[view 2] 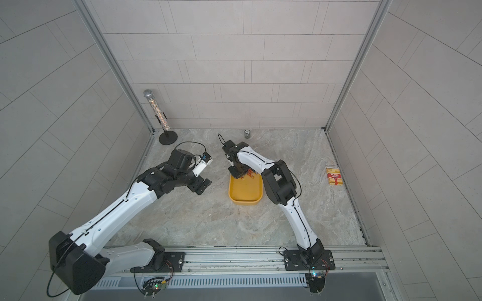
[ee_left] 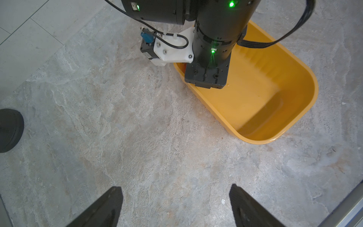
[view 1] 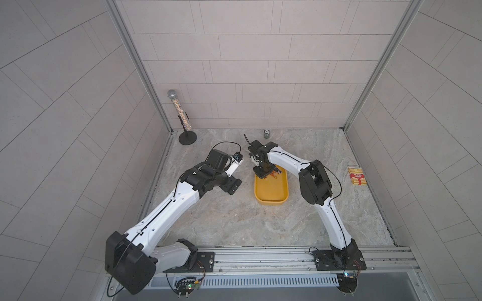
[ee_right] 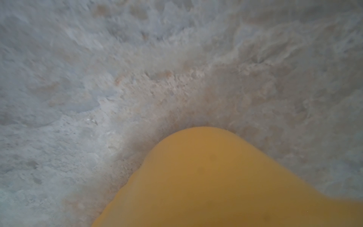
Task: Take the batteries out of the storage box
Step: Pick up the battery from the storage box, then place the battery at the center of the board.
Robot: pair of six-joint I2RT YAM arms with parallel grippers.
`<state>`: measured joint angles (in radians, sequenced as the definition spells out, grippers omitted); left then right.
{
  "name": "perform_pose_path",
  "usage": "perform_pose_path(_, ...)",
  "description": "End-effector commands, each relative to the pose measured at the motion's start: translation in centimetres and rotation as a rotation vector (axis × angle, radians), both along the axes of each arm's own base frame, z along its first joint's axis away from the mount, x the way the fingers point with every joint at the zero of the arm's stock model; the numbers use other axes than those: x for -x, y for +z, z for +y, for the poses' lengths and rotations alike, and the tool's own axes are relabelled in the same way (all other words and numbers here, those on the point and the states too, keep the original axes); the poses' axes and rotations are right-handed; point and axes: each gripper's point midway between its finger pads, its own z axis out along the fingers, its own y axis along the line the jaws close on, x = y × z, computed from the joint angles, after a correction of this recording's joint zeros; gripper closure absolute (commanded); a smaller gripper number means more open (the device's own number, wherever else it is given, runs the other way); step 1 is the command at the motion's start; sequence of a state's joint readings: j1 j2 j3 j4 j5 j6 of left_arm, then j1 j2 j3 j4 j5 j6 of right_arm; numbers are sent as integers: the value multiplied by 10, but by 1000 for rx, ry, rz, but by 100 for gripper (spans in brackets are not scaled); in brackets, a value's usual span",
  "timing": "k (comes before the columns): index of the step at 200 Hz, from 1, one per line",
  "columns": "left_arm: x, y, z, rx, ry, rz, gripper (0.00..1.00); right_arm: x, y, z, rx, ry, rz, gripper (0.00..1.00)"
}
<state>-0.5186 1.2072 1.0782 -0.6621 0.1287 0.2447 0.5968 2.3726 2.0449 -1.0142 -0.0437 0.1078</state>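
A shallow yellow plastic storage box (view 1: 271, 202), rectangular with rounded corners, sits near the middle of the grey marbled stone bench (view 1: 234, 221), its long side running away from the robot's base. In both top views most of its floor is bare. The small cylindrical batteries (view 1: 276, 173), orange-red with some black, are bunched together at the far end of the box (view 2: 251, 174). I cannot count them, since the arm covers part of the heap.

The black right end effector (view 1: 266, 176) points straight down into that far end, right among the batteries. From above its own body hides the fingers, and the right wrist view gives only a blur of yellow wall (ee_right: 216, 186) and stone. The fingers are pressed together, but I cannot tell whether a cell is caught between them.

The left end effector (ee_left: 175, 186) hangs above bare bench to the left of the box, clear of it. Its two black fingers (ee_left: 110, 208) are spread wide with nothing between them.

A small silver can (view 1: 266, 134) stands near the back wall, beyond the box. A red-and-yellow striped packet (view 1: 357, 176) lies well apart on the right side. A glittery silver microphone (view 1: 180, 112) on a black round stand occupies the back-left corner.
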Motion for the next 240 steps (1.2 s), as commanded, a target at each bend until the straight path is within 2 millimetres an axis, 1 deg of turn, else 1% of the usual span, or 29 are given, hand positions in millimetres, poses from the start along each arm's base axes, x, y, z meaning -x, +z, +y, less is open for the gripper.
perform_pose_path(1,-1,-1,3,-15,0,-8,6,3,33,-1,-10,-10,-17,96)
perform_pose_path(30,-1,-1,3,-18,3,-10,6,7,77,-3,-56,-38,-53,100)
perform_pose_path(41,-1,-1,3,-17,3,-11,6,7,94,-7,-91,-69,-70,100)
perform_pose_path(60,-1,3,2,-2,6,-14,6,8,119,-16,-159,-124,-78,100)
perform_pose_path(82,-3,12,-5,53,20,-6,6,6,144,-46,-174,-216,-133,100)
perform_pose_path(96,-6,22,-9,86,48,-5,7,3,152,-78,-167,-306,-173,100)
perform_pose_path(97,-7,23,-9,89,50,-7,7,3,155,-80,-169,-312,-183,100)
perform_pose_path(105,-9,27,-9,104,71,-6,7,1,157,-100,-171,-376,-203,100)
perform_pose_path(121,-11,33,-12,124,83,-13,8,4,148,-139,-151,-493,-214,100)
perform_pose_path(134,-13,30,-11,114,93,-20,8,11,135,-167,-114,-561,-209,100)
perform_pose_path(146,-16,19,-5,78,107,-25,8,20,120,-183,-89,-598,-188,100)
perform_pose_path(156,-16,9,2,39,131,-22,8,28,108,-190,-69,-617,-170,100)
perform_pose_path(168,-15,-4,8,0,147,-9,8,35,92,-193,-62,-626,-156,100)
perform_pose_path(181,-16,-10,9,-8,155,-2,8,41,73,-191,-70,-633,-136,100)
perform_pose_path(197,-14,-10,-4,34,105,27,8,43,51,-186,-81,-641,-106,100)
perform_pose_path(218,-14,-9,-13,57,74,40,8,39,32,-175,-81,-613,-79,100)
perform_pose_path(240,-16,-12,-11,33,76,43,8,32,22,-161,-74,-573,-71,100)
